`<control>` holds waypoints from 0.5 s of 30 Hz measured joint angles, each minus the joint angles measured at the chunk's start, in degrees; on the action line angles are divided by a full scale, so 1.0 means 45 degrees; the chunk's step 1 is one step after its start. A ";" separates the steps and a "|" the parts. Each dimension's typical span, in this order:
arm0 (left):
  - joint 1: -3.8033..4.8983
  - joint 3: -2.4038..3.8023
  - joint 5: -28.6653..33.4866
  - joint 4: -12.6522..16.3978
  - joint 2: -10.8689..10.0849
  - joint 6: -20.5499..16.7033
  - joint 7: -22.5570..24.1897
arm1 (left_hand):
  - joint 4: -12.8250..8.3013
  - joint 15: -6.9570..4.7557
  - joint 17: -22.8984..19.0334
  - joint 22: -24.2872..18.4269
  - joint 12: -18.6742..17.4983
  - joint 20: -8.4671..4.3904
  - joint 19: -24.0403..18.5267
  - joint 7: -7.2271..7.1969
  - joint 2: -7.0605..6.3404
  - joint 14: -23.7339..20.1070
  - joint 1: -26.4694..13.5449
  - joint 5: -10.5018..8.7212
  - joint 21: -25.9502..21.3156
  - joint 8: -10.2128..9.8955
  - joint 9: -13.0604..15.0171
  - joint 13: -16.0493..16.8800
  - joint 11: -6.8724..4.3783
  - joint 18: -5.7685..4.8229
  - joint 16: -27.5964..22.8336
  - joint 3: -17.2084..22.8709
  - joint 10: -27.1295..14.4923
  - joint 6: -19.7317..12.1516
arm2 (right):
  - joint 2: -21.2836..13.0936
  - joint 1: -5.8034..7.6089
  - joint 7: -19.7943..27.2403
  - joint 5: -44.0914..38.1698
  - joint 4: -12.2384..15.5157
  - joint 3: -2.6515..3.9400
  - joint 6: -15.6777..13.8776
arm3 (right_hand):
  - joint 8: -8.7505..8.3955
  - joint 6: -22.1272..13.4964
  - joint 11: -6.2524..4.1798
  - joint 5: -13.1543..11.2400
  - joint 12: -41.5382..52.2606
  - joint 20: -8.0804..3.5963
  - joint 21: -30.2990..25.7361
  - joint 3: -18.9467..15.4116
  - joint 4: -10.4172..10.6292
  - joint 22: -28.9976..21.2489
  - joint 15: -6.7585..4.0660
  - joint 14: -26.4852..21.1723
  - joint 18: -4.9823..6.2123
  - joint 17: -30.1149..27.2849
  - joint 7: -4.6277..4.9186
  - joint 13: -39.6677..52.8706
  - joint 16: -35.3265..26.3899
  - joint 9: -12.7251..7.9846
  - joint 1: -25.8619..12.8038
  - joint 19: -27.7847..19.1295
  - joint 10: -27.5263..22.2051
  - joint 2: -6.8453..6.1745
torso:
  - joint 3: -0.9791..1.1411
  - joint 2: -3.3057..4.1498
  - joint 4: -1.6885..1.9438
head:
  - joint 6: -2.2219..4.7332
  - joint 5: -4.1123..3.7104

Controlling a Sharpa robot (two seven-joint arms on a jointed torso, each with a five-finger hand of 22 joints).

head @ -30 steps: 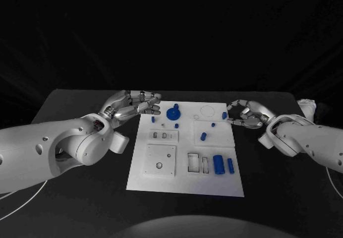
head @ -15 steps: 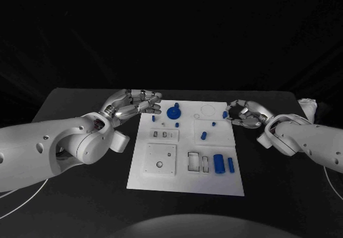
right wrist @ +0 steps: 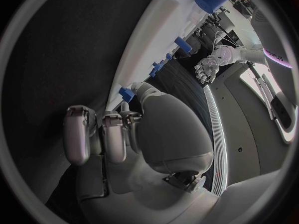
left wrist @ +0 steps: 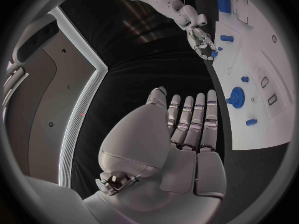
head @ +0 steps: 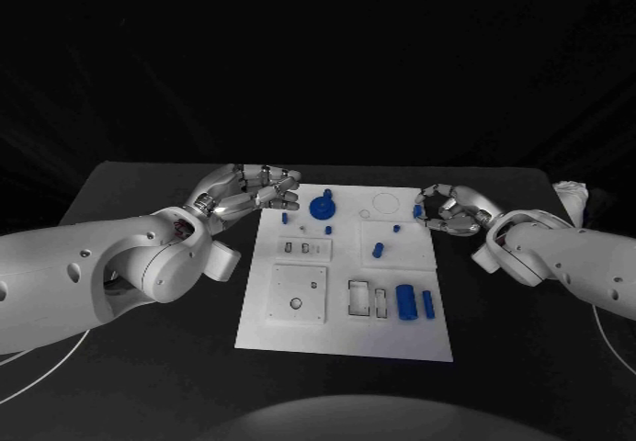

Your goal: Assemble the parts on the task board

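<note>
The white task board [head: 300,333] lies mid-table with blue parts on it: a round knob [head: 321,209], a thick cylinder [head: 405,302] beside a thin one [head: 428,304], and several small pegs such as [head: 378,249]. My left hand [head: 252,193] hovers at the board's far left corner, fingers apart, holding nothing; its fingertips point toward the knob [left wrist: 236,96]. My right hand [head: 450,210] curls at the board's far right edge around a small blue part [head: 416,212]. The thumb [right wrist: 146,92] lies against that part [right wrist: 126,93]; a firm grip is not plain.
White inset blocks with slots and holes [head: 299,296] sit in the board's near half. The black table [head: 146,367] stretches on both sides of the board. A pale object [head: 570,192] lies at the table's far right edge.
My right hand has crept slightly left toward the small blue part at the board's edge. The part and my left hand have stayed put.
</note>
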 measured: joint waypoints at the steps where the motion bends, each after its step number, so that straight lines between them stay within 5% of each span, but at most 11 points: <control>1: 0.0000 0.0000 0.0000 0.0000 0.0000 0.0003 -0.0001 | 0.0000 0.0000 0.0000 0.0000 0.0000 0.0000 0.0000 0.0000 0.0000 0.0000 0.0000 0.0000 0.0000 0.0000 0.0000 0.0000 0.0000 -0.0001 0.0000 0.0000 0.0000 0.0000 | 0.0012 0.0000 -0.0002 0.0007 -0.0013 0.0000 0.0013 | 0.0000 0.0047 0.0000 0.0000 0.0000 0.0000 0.0000 0.0000 0.0000 0.0000 0.0000 0.0000 0.0000 0.0000 0.0048 0.0000 0.0000 -0.0058 0.0000 0.0000 0.0000 0.0000 | 0.0000 0.0000 0.0000 | -0.0004 0.0000; 8: 0.0000 0.0000 0.0000 0.0000 -0.0019 0.0020 -0.0006 | 0.0000 0.0000 -0.0011 0.0000 0.0000 0.0000 0.0000 0.0000 0.0000 0.0000 0.0000 0.0000 0.0000 0.0000 0.0000 0.0001 0.0000 0.0000 0.0000 0.0000 0.0000 0.0000 | 0.0063 -0.0006 -0.0012 0.0040 -0.0098 0.0002 0.0071 | -0.0001 0.0606 0.0000 0.0101 0.0000 0.0011 0.0000 0.0095 0.0082 -0.0001 0.0000 0.0000 0.0000 -0.0001 0.0041 -0.0001 0.0000 -0.0383 0.0000 -0.0011 0.0001 0.0000 | -0.0001 -0.0001 0.0000 | -0.0023 0.0000; 15: 0.0000 0.0000 0.0000 0.0012 -0.0032 0.0036 -0.0007 | 0.0000 0.0000 -0.0010 0.0000 0.0000 0.0000 0.0000 0.0000 0.0049 0.0000 0.0050 0.0000 0.0000 0.0000 0.0000 0.0001 0.0000 0.0000 0.0000 0.0000 0.0000 0.0000 | 0.0118 -0.0013 -0.0022 0.0059 -0.0148 0.0002 0.0082 | 0.0261 0.1315 0.0000 0.1037 0.0000 0.0068 -0.0070 0.0425 -0.0101 -0.0001 0.0000 0.0001 0.0000 -0.0001 0.0013 -0.0001 0.0000 -0.0669 0.0152 -0.0068 0.0000 0.0018 | -0.0001 -0.0005 -0.0001 | -0.0027 0.0027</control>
